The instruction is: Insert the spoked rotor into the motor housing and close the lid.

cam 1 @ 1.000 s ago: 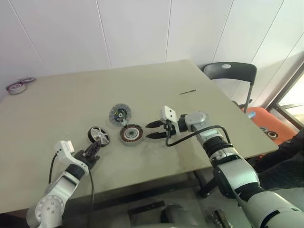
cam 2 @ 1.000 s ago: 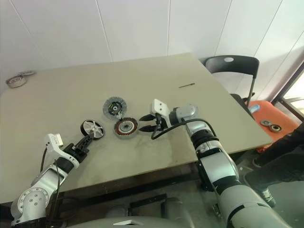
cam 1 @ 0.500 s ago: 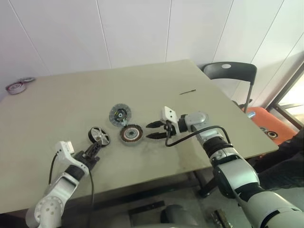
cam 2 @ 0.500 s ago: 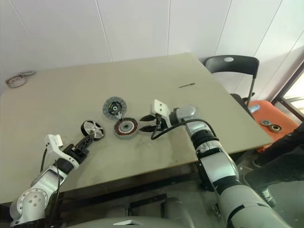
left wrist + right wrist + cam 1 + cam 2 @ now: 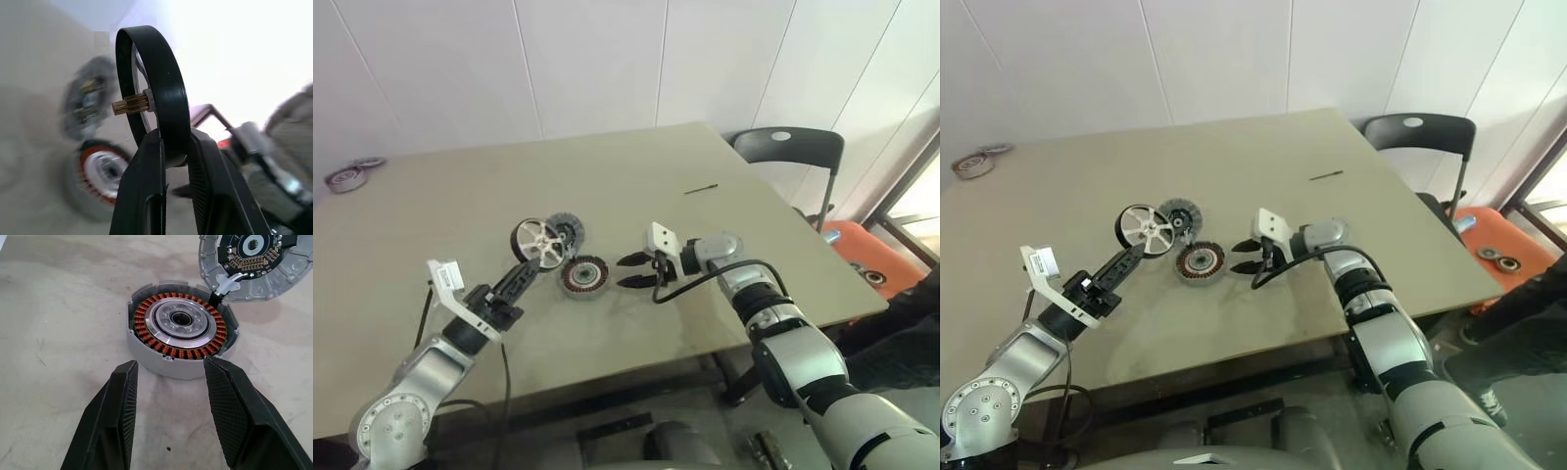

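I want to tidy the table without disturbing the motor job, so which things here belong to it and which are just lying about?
Part of the job:
- black-rimmed rotor with white spokes, clamped in the left gripper
- round metal housing with copper windings, in front of the open right gripper
- flat grey disc lid

Lying about:
- thin dark stick
- round parts at the table's far corner
- black chair

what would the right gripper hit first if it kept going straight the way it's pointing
Most likely the motor housing. The right gripper is open, and in its wrist view the copper-wound shell lies right ahead of the two fingers with bare table between. The lid lies beyond the housing.
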Controlling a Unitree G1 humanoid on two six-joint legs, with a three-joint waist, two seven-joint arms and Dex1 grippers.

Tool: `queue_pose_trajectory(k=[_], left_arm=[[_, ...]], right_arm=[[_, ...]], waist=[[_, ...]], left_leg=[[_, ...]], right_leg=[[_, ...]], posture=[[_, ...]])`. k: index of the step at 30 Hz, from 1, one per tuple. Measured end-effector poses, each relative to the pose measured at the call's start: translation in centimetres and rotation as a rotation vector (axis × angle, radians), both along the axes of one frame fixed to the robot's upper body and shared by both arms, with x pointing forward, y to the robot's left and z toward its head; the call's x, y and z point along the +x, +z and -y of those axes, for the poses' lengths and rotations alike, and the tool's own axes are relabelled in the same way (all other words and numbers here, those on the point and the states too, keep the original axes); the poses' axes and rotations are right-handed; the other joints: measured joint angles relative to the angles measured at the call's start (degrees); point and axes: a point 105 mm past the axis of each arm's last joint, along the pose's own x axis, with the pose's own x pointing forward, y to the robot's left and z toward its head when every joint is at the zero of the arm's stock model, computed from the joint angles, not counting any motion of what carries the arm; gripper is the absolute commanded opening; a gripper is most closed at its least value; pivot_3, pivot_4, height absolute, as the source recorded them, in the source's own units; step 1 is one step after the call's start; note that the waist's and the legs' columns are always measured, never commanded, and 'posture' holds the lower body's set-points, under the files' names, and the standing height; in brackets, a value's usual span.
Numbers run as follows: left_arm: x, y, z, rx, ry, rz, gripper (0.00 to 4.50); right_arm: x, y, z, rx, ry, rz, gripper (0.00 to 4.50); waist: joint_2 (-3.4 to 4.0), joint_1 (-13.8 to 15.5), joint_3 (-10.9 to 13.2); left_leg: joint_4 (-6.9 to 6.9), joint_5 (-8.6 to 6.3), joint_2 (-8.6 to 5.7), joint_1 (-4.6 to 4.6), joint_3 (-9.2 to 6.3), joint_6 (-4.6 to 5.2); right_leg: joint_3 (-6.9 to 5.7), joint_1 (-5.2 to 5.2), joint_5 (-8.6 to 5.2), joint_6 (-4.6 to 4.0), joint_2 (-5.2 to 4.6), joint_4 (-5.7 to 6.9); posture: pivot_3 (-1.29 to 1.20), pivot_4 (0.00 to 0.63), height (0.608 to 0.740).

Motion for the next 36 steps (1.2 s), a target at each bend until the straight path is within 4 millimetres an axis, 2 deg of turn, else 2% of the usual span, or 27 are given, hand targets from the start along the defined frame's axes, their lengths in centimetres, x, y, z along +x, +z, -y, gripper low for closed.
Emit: queue_pose_trajectory(k=[2, 6, 8, 12, 15, 20, 25, 31, 36], left_arm=[[0.3, 0.5, 0.6, -0.018, -0.026, 0.015, 0.37], [2.7, 1.3, 1.0, -0.104, -0.017, 0.024, 0.37], [3.5, 0.8, 1.3, -0.142, -0.014, -0.003, 0.37], [4.1, -1.5, 1.5, -0.233, -0.008, -0.093, 0.37], [4.2, -2.3, 1.8, -0.294, -0.015, -0.121, 0.37], [4.1, -2.4, 2.5, -0.412, -0.051, -0.135, 0.37], [4.0, -2.9, 2.7, -0.452, -0.052, -0.164, 0.37], [3.4, -4.8, 2.6, -0.487, -0.011, -0.240, 0.37], [3.3, -5.1, 2.5, -0.516, 0.008, -0.243, 0.37]], right_arm=[[0.0, 0.0, 0.0, 0.000, 0.000, 0.001, 2.26], [0.0, -0.1, -0.1, 0.001, 0.000, 0.001, 2.26], [0.0, -0.1, -0.1, 0.002, 0.002, 0.000, 2.26], [0.1, 0.0, 0.2, -0.004, -0.004, 0.001, 2.26], [0.1, 0.0, 0.4, -0.006, -0.007, 0.002, 2.26], [0.1, -0.1, 0.6, -0.010, -0.010, -0.001, 2.26], [0.1, -0.2, 0.8, -0.013, -0.015, -0.002, 2.26], [0.0, -0.3, 0.9, -0.014, -0.018, -0.009, 2.26], [0.0, -0.3, 1.0, -0.016, -0.017, -0.009, 2.26]], waist=[[-0.01, 0.0, 0.0], [0.00, 0.1, 0.0], [0.00, 0.0, 0.0], [-0.01, -0.1, 0.0], [-0.02, 0.0, 0.0], [-0.03, 0.0, 0.0], [-0.03, 0.0, 0.0], [-0.03, 0.0, 0.0], [-0.03, 0.0, 0.0]], left_leg=[[0.01, 0.00, 0.00, 0.01, -0.02, 0.00], [0.08, 0.01, -0.02, 0.04, -0.11, 0.01], [0.07, 0.01, -0.04, 0.02, -0.11, 0.01], [0.01, -0.01, -0.01, -0.01, -0.11, 0.03], [0.00, -0.01, 0.01, -0.02, -0.14, 0.03], [0.04, -0.01, 0.00, -0.02, -0.13, 0.03], [0.03, -0.01, 0.00, -0.01, -0.14, 0.03], [0.04, -0.01, 0.00, -0.01, -0.14, 0.03], [0.05, -0.01, 0.00, 0.00, -0.13, 0.03]], right_leg=[[0.00, 0.01, 0.00, 0.00, 0.01, 0.01], [0.22, 0.14, 0.01, 0.01, 0.30, 0.01], [0.54, 0.14, 0.01, 0.03, 0.52, -0.01], [0.72, 0.08, 0.09, 0.15, 0.68, -0.04], [0.72, 0.08, 0.08, 0.14, 0.73, -0.03], [0.77, 0.10, 0.03, 0.08, 0.74, -0.03], [0.77, 0.10, 0.01, 0.06, 0.75, -0.03], [0.78, 0.10, 0.00, 0.04, 0.75, -0.03], [0.79, 0.10, -0.01, 0.03, 0.75, -0.04]], posture=[[0.00, 0.000, 0.740], [0.00, 0.000, 0.740], [0.00, 0.000, 0.740], [0.00, 0.000, 0.740], [0.00, 0.000, 0.740], [0.00, 0.000, 0.740], [0.00, 0.000, 0.740], [0.00, 0.000, 0.740], [0.00, 0.000, 0.740]])
